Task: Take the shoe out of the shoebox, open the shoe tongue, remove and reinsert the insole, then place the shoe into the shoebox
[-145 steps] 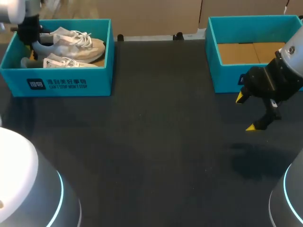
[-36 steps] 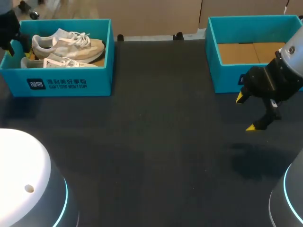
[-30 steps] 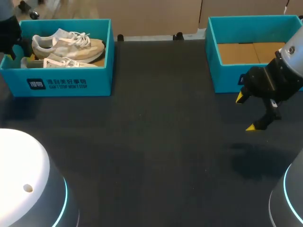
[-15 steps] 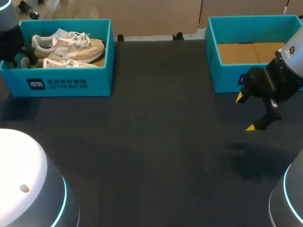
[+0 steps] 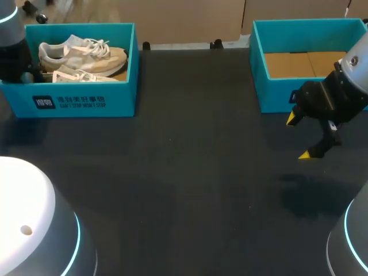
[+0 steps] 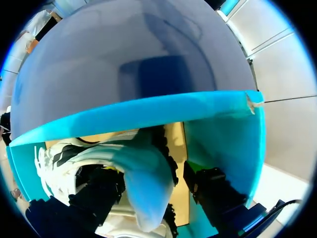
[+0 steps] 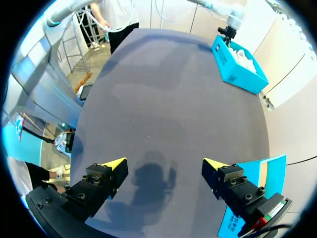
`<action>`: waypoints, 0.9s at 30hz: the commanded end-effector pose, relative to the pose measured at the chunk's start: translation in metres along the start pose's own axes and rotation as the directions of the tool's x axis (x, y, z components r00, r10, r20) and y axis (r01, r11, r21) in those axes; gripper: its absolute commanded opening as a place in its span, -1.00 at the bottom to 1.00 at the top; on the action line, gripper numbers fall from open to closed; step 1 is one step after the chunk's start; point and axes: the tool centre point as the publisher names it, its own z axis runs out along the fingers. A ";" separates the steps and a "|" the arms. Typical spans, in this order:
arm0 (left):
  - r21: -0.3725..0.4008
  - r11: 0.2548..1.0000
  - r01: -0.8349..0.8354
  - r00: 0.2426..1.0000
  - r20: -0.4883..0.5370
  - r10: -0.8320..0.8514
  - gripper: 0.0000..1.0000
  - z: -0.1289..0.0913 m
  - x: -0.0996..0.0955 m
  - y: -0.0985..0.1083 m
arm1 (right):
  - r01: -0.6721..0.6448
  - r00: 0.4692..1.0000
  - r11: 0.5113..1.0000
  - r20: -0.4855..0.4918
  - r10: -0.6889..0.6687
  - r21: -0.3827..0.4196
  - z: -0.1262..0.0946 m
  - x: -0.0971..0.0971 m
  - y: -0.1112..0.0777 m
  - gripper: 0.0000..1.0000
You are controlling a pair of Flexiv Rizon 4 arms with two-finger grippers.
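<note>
Left arm: it comes in at the far left corner of the head view, with its dark wrist over the left end of the left shoebox (image 5: 86, 102).
Left gripper (image 6: 151, 173): it is down inside the left shoebox at the heel end. In its own wrist view the fingers stand spread, and the pale heel of a shoe (image 6: 143, 191) rises between them. A strip of the box's cardboard floor shows between that heel and one finger. The yellow tips are mostly hidden.
Left shoebox: teal and open-topped, it sits at the table's far left with dark print on its front wall.
Rear shoe (image 5: 86, 52): a white and beige trainer lying on its side along the back wall, with its toe towards the box's right end.
Front shoe (image 5: 80, 76): this one lies along the near wall, just beside the rear shoe, and its grey heel is next to the left gripper.
Table (image 5: 190, 172): a dark surface. The right gripper's shadow falls on it.
Right gripper (image 5: 300, 137): it hangs above the table with its fingers wide apart and nothing between them, just in front of the right box (image 5: 287, 98).
Right box: also teal and open-topped, at the far right, with a bare cardboard floor.
</note>
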 end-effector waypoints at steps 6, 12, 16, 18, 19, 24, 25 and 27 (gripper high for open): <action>0.017 1.000 -0.005 1.000 -0.005 0.005 -0.39 0.003 0.003 0.000 | 0.000 1.000 1.000 -0.001 0.000 0.002 0.001 -0.001 0.000 1.00; 0.026 0.999 -0.024 0.999 -0.025 0.025 -1.00 -0.001 0.006 0.000 | 0.000 1.000 1.000 -0.001 0.000 0.002 0.001 -0.001 0.000 1.00; 0.041 0.998 -0.048 0.998 -0.044 0.049 -1.00 -0.006 0.007 0.000 | 0.000 1.000 1.000 -0.001 0.000 0.002 0.001 -0.001 0.000 1.00; 0.057 0.997 -0.050 0.998 -0.039 0.052 -1.00 -0.012 0.009 0.000 | 0.000 1.000 1.000 -0.001 0.000 0.002 0.001 -0.001 0.000 1.00; 0.059 0.997 -0.048 0.998 -0.036 0.050 -1.00 -0.015 0.010 0.001 | 0.000 1.000 1.000 -0.001 0.000 0.002 0.001 -0.001 0.000 1.00; 0.079 0.996 -0.048 0.998 -0.031 0.051 -1.00 -0.032 0.014 0.003 | 0.000 1.000 1.000 -0.001 0.000 0.002 0.001 -0.001 0.000 1.00; 0.082 0.996 -0.047 0.998 -0.032 0.050 -1.00 -0.038 0.015 0.004 | 0.000 1.000 1.000 -0.001 0.000 0.002 0.001 -0.001 0.000 1.00; 0.075 0.996 -0.054 0.998 -0.028 0.056 -1.00 -0.049 0.016 0.007 | 0.000 1.000 1.000 -0.001 0.000 0.002 0.001 -0.001 0.000 1.00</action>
